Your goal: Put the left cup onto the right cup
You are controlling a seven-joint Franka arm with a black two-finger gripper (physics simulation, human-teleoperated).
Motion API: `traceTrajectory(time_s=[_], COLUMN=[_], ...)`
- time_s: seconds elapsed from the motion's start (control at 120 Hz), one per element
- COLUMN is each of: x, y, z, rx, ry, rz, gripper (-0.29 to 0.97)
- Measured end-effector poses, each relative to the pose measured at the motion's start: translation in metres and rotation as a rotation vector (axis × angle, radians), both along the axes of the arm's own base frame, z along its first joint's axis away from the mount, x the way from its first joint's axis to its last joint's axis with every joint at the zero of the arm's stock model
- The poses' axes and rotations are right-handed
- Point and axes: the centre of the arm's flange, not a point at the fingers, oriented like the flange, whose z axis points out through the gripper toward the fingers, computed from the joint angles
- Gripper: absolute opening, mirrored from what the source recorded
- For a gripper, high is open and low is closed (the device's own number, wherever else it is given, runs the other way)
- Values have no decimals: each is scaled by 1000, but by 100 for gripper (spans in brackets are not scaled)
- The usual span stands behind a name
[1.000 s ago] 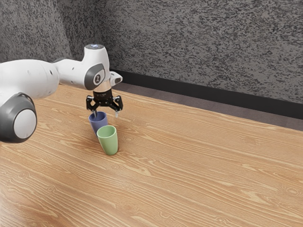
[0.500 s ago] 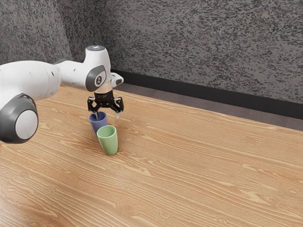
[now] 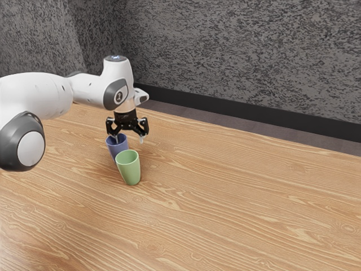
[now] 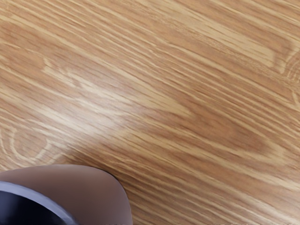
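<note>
Your gripper (image 3: 128,135) hovers with its fingers spread apart.
The blue cup (image 3: 117,147) (image 4: 33,196) stands upright just under it; the green cup (image 3: 128,166) is right beside that one, farther from your gripper.

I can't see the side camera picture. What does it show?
A white robot arm holds its open black fingers just above a blue cup on a wooden table. A green cup stands close in front of the blue one, nearer the camera. A speckled grey wall is behind.
</note>
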Motion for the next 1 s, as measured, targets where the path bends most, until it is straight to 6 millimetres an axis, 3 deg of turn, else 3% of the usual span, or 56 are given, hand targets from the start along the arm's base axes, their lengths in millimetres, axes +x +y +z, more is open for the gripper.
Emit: traceTrajectory(time_s=[0.242,0.692,1.0], x=[-2,-7,-8], y=[0,4,9], z=[-8,-19,-14], rx=[-3,-8,-2], ry=[2,10,2], rz=[6,28,39], gripper=[58,29,11])
